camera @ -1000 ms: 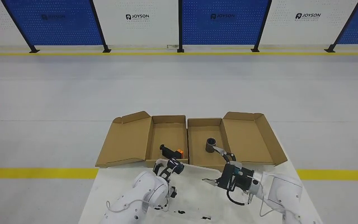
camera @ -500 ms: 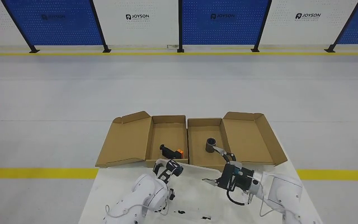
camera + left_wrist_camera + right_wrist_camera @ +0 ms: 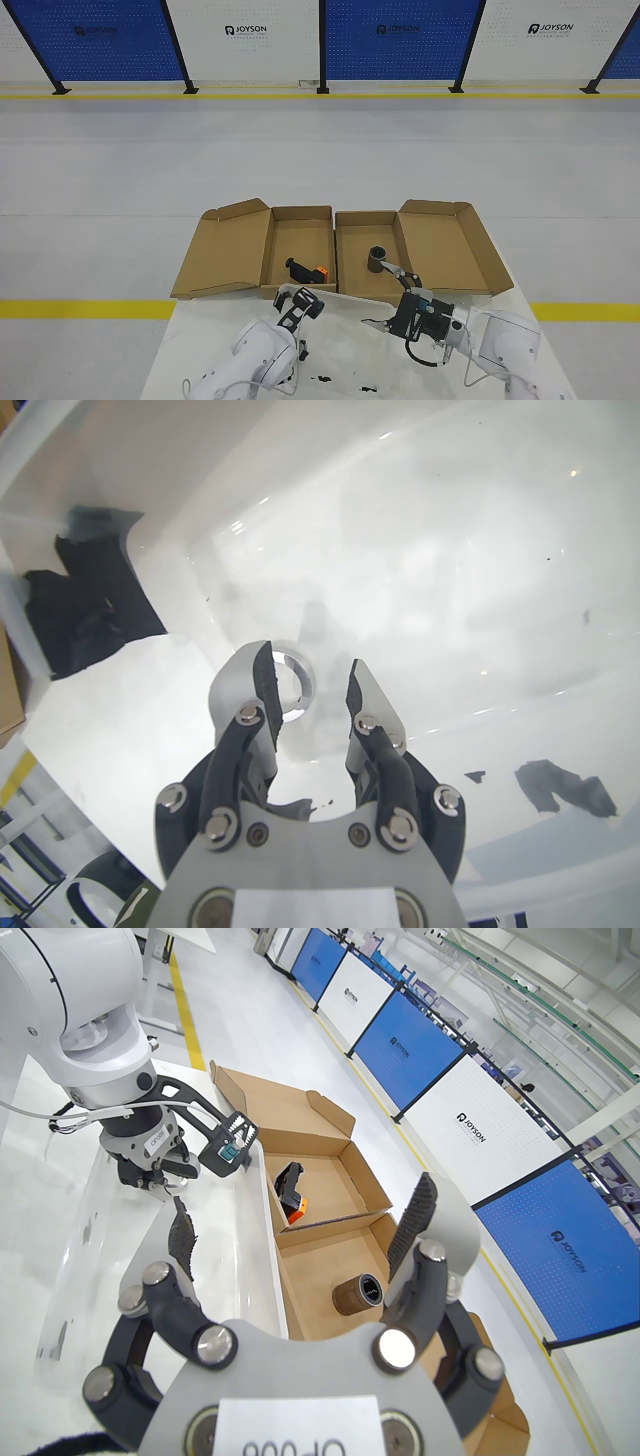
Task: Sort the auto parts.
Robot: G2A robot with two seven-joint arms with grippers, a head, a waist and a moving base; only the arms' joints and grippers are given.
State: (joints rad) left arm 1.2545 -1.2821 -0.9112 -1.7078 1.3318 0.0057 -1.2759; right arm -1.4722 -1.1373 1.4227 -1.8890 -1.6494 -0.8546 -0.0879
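The left end effector hangs low inside the white tray, which lies on the table just on the near side of the two cardboard boxes. Its fingers are parted to a moderate gap and hold nothing. The metal ring lies flat on the tray floor with its hole facing up, so it has no long axis to line up with.

The ring sits directly below the gap but off-centre. One ribbed pad overlaps its rim, and the other pad stands clear of it. Whether the near pad touches the ring cannot be told. I judge the coming move to be a straight squeeze across the ring's width. The far finger would have to travel most of the way and may nudge the ring before it grips.

The right end effector is spread wide and empty. It sits over the tray's other end, toward the right cardboard box, well apart from the ring, so the left arm is plainly the nearer one.

Both boxes stand open along the table's far edge. The left cardboard box holds a black and orange part, and the right one holds a dark cylindrical sleeve standing upright. A few dark scraps lie on the tray floor near the left end effector. The ring seems likelier to belong with the sleeve, though that is only a guess.
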